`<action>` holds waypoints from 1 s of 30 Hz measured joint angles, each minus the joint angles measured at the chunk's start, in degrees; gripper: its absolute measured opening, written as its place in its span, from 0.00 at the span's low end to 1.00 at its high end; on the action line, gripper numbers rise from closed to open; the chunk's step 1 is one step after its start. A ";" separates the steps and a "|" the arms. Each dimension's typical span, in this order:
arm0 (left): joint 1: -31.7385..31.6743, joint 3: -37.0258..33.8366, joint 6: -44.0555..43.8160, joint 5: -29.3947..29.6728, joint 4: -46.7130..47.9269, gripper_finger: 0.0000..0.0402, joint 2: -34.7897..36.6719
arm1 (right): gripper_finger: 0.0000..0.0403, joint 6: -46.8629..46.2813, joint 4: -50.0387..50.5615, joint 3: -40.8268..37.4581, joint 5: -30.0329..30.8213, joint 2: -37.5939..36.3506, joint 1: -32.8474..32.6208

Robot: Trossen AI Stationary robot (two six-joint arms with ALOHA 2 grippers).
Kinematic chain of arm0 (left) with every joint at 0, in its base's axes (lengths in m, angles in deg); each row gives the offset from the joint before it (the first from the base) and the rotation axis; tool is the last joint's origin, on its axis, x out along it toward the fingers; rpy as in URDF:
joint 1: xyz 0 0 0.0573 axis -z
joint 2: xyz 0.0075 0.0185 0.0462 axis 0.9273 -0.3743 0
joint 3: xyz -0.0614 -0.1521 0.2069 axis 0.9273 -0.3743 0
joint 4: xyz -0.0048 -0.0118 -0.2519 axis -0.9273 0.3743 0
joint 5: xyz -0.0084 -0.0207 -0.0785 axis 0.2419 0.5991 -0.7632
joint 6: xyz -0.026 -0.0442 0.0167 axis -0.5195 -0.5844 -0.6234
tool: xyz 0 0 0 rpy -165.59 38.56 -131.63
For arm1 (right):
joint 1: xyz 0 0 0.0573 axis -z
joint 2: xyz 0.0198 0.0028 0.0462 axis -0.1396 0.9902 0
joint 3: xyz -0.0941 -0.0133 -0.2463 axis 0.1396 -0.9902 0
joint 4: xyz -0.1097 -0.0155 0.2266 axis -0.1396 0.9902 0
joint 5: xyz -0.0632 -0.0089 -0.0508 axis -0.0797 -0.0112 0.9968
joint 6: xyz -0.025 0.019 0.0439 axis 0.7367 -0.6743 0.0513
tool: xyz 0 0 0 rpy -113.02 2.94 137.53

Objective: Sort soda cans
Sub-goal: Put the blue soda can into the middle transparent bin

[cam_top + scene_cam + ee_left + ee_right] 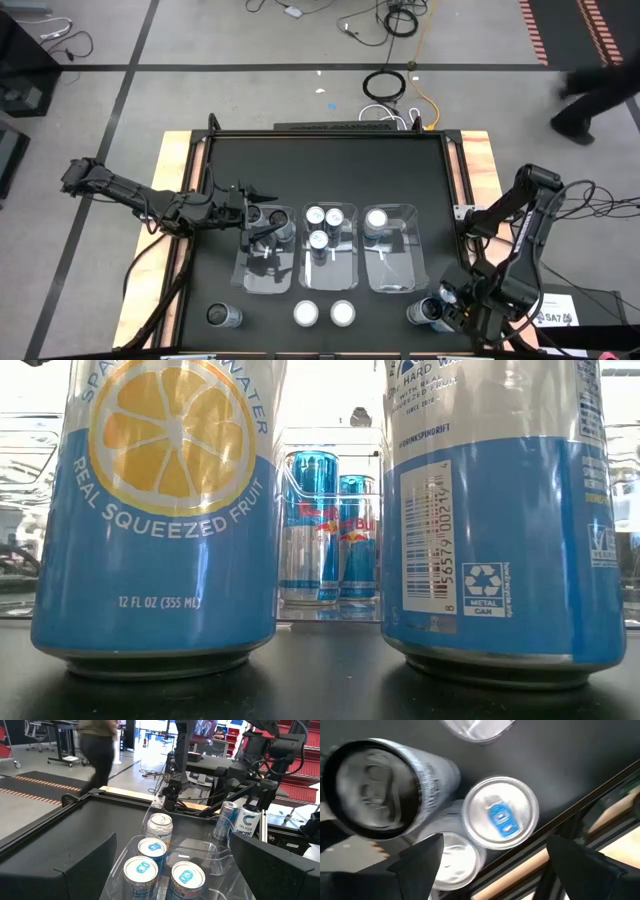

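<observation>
While I'm looking straight down on the black tabletop [420,170], I've got three clear plastic bins side by side in the middle: the left bin [268,272] has a couple of dark-topped cans [283,224] at its far end, the middle bin [329,270] holds three blue-tabbed cans [319,240] clustered together, and the right bin [391,272] has one silver can [377,219]. Still loose along the near edge are a dark can [221,316] near the left corner, two white-topped Spindrift cans [307,314] side by side in the middle, and a small bunch of cans [428,312] near the right corner. My left gripper [258,191] sits just beside the far end of the left bin, fingers spread wide with nothing between them. My right gripper [462,308] is down at that right-corner bunch, fingers also spread apart; its wrist cam shows a blue-tabbed can [500,813] standing between them, and I can't see them touching it. A person [97,750] is walking past beyond the tabletop.
</observation>
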 joint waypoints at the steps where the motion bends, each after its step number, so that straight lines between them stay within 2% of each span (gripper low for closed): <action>1: 0.00 0.00 0.00 0.00 0.00 0.99 0.00 | 0.86 0.71 0.48 0.00 -0.01 0.30 0.00; 8: 0.00 0.00 -1.27 -0.02 0.01 0.99 0.00 | 0.86 3.13 1.47 0.00 0.31 0.76 0.11; 12: 0.00 0.00 -1.29 -0.02 0.04 0.99 0.00 | 0.86 4.22 1.50 0.00 3.83 0.77 0.19; 18: 0.00 0.00 -1.28 -0.02 0.04 0.99 0.00 | 0.86 5.74 1.41 -0.73 4.70 0.75 0.91; 23: 0.00 0.00 -1.29 -0.02 0.02 0.99 0.00 | 0.86 7.23 -2.28 -5.18 0.50 0.79 1.66; 30: 0.00 0.00 -1.29 -0.04 0.04 0.99 0.00 | 0.86 5.88 -5.30 -8.46 0.25 0.75 1.66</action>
